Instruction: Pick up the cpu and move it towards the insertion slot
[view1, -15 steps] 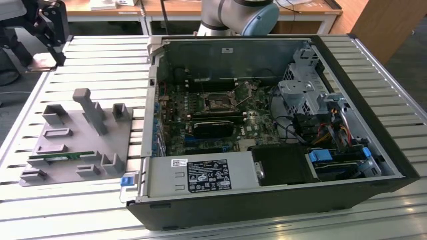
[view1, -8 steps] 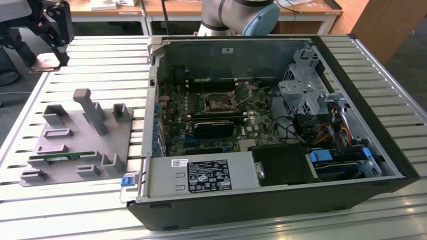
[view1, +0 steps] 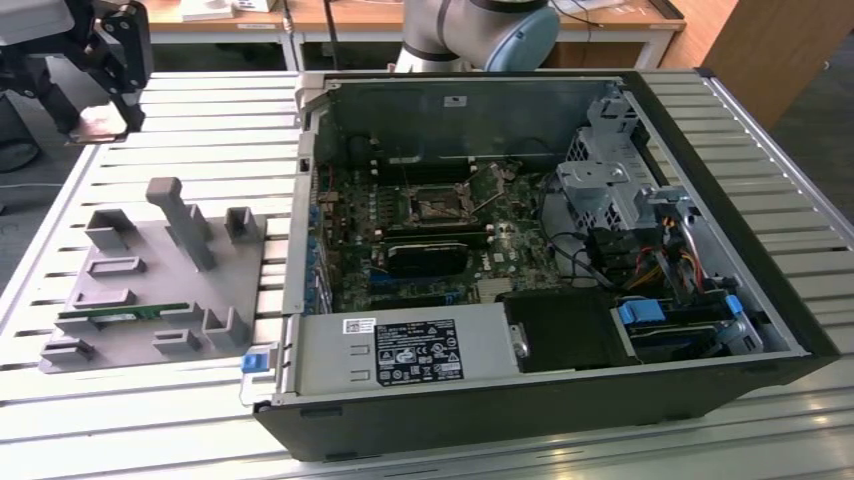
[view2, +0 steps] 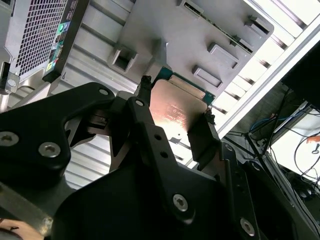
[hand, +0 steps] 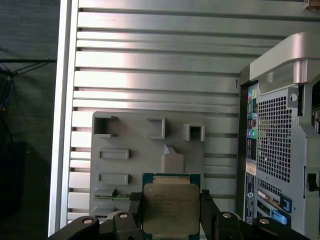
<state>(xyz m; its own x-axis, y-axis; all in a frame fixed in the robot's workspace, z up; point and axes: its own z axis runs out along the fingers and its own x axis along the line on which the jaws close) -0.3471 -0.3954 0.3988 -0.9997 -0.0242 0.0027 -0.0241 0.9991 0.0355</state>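
First wrist view gives us cpu (hand: 170, 206) face-on, pinched by its edges between gripper (hand: 170, 200) fingers (hand: 134, 204), lifted clear of grey parts fixture (hand: 130, 167). Exterior view adds for us insertion slot (view1: 438, 205) on motherboard (view1: 514, 252) inside open computer case (view1: 534, 412) beside fixture. We see it well apart from held cpu.

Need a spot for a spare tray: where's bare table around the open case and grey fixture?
Bare aluminium table slats: beyond the grey fixture plate, beside the black gripper holding the silver square cpu; the near strip before that plate; the strip at the exterior view's right of the black open computer case. Crowded: inside the case, around the metal-framed insertion slot.
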